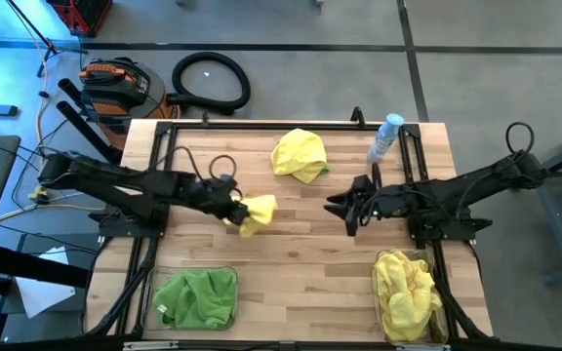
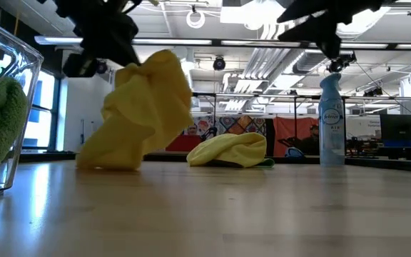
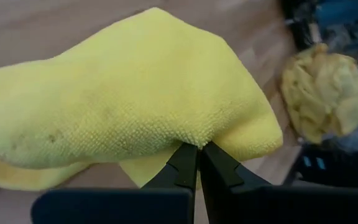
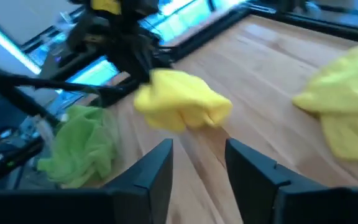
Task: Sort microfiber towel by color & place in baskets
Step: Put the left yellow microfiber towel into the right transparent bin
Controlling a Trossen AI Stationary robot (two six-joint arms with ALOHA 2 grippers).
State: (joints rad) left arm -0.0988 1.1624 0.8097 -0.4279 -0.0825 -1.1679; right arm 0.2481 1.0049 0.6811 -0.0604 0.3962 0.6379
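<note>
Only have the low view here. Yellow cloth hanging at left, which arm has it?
Observer: The left gripper, shut on the yellow towel.
Operator: Right one holding anything?
Observer: No, the right gripper is open and empty, over the table's middle.
Operator: I see green in a basket. Other basket?
Observer: The right basket holds yellow towels; green towels fill the left basket.

**Four cameras, one desk**

One camera hangs overhead, looking straight down on the whole desk [image 1: 301,244]. Another sits at desk-top height, facing level across the wood into the room. Each wrist camera rides close behind its own fingers — the left nearly against a yellow towel [image 3: 123,106], which all four views share.
</note>
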